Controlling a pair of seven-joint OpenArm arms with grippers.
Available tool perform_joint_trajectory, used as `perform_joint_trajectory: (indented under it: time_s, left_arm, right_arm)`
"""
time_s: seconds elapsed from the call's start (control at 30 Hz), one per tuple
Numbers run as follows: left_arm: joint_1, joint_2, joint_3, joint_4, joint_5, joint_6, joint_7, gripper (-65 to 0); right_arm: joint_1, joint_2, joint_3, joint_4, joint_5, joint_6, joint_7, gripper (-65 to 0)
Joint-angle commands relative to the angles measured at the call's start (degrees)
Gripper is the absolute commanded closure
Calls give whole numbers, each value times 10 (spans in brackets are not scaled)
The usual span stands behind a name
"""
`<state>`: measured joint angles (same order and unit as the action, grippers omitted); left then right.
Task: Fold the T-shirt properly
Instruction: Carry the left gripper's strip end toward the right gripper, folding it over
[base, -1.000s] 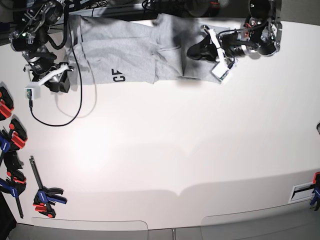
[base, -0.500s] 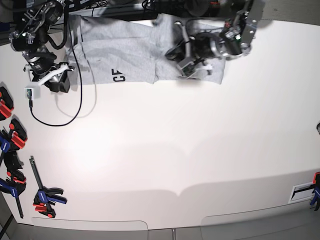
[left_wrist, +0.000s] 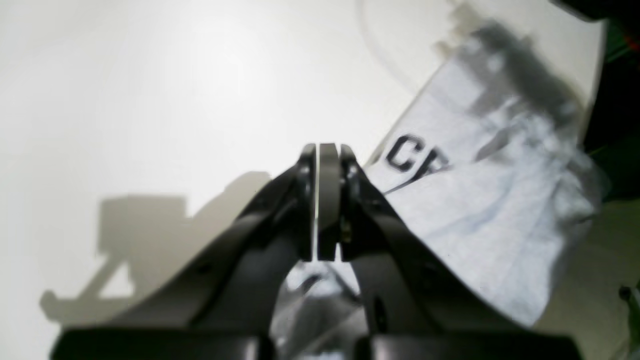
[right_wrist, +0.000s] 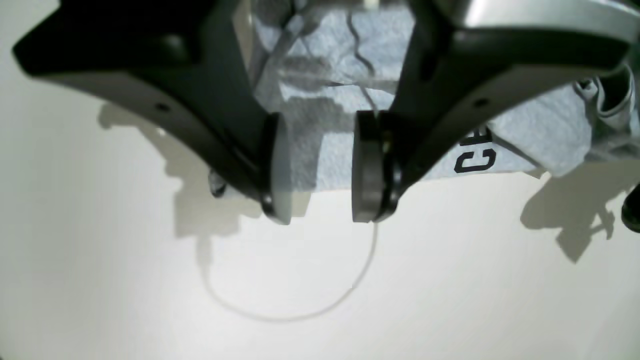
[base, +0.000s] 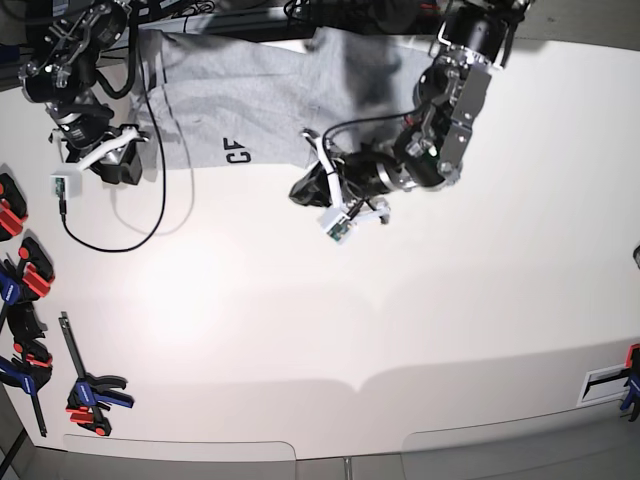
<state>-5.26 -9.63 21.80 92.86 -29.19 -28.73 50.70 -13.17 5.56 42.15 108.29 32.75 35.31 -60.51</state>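
Item 1: T-shirt (base: 250, 95), lt heather-grey, lying spread and rumpled along the far edge of the worktop (base: 400, 320). We read black block caps "C" plus part of a second letter near its front hem; the rest is hidden under a fold.

Item 2: left tool (left_wrist: 320, 200), pads pressed flat together, closed; we see no cloth between them. In base view it sits just off the shirt's front hem, to the right of the lettering.

Item 3: right tool (right_wrist: 317, 170), pads apart, open, nothing between them; at the shirt's hem, on the lettering's other side.

Item 4: thin black cable (base: 150, 215), hanging in a loop from the right arm.

Item 5: red/blue clamps (base: 95, 395), well apart from the shirt, at the worktop's side edge.

We see no containers.
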Motion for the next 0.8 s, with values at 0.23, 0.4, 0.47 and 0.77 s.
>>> perform_joint_trajectory:
  time_s: [0.23,0.4,0.47,0.77]
  left_arm:
    - [-2,-107,-72,80,-318,-113,130,0]
    - [46,-150,-114,89,-482,-113,221,0]
    - [71,-151,-113,89,-462,-113,212,0]
    - [109,-114,-67,87,-177,-113,45,0]
  right_arm:
    - [5,6,2,11,8,-3,12,-195]
    - [5,6,2,11,9,-3,12,-195]
    - [5,6,2,11,9,-3,12,-195]
    - [5,6,2,11,23,-3,11,-195]
